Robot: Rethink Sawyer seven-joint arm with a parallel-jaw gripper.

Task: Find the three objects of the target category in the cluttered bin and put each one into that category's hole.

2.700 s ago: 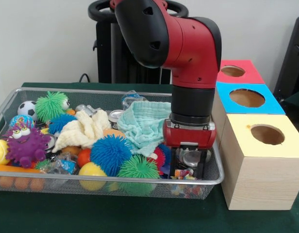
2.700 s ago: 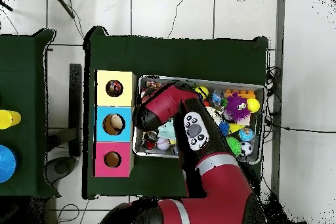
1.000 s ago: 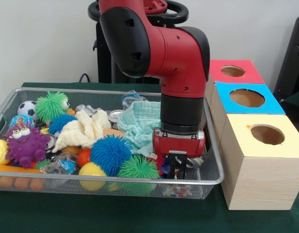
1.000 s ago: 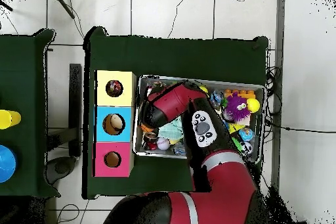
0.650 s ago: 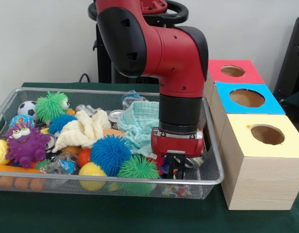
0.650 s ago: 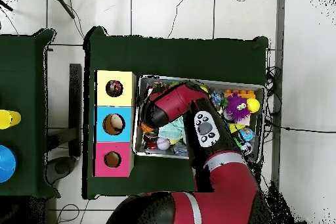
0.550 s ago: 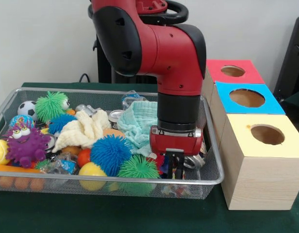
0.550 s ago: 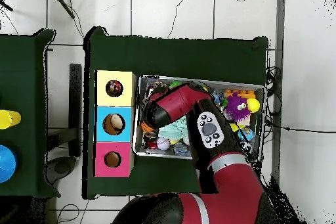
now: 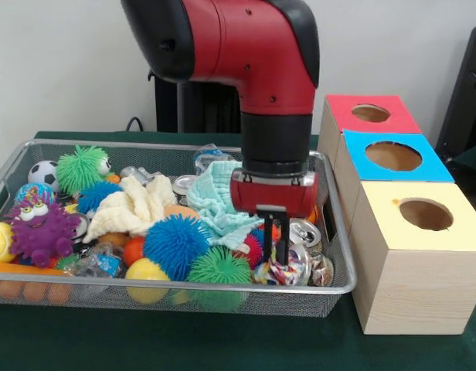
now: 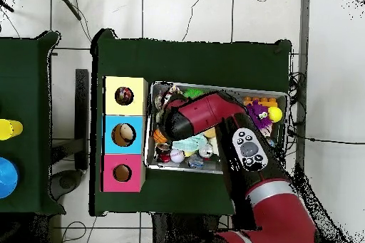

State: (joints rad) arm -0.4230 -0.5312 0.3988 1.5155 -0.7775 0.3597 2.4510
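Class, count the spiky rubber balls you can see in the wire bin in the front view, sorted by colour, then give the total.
Green spiky balls: 2
Blue spiky balls: 2
Red spiky ball: 1, partly hidden
Purple spiky ball: 1
Total: 6 that show; more may lie under the clutter.

Wire mesh bin (image 9: 340,287) on the green cloth, crowded with spiky rubber balls, cloths, small balls and cans. At its right end, shiny metal cans (image 9: 304,232) lying tilted among bright scraps. Just right of the bin, three wooden boxes in a row, each with a round hole on top: yellow box (image 9: 423,215) nearest, blue box (image 9: 393,157) in the middle, red box (image 9: 371,114) farthest.
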